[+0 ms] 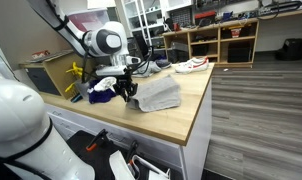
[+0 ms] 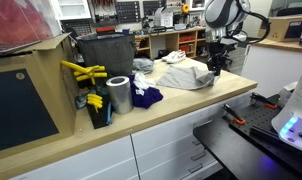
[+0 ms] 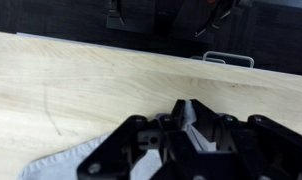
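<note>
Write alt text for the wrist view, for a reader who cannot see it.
A black gripper at the bottom edge has its jaws shut on a fold of light gray cloth, which lies on a pale wooden countertop. Beyond the countertop's far edge the background is dark, with a small white frame-like object that is too small to identify.

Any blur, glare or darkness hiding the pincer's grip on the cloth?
Wrist view: the pincer is near-black, yet a fold of the cloth shows between its tips. In an exterior view a white robot shell looms blurred; in an exterior view a bluish light glares.
</note>
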Tool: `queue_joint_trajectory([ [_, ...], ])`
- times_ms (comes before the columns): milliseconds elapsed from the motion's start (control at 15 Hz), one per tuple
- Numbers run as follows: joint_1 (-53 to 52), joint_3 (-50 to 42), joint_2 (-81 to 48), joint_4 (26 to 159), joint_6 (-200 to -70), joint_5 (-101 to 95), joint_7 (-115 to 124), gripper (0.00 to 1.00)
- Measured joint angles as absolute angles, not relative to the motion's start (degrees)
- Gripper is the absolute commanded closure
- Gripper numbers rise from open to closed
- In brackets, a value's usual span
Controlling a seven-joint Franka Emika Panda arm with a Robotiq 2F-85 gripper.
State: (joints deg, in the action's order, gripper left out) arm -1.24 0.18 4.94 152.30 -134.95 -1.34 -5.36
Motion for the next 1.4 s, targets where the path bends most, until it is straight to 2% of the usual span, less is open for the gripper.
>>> queue_joint_trajectory([
  [733,-2.3,2.2,-0.8,138.3,-129.6,-1.7,-5.4,0.96],
  [1400,-3.1,2.5,-14.1,125.7,-127.8,-1.9,-4.4,0.96],
])
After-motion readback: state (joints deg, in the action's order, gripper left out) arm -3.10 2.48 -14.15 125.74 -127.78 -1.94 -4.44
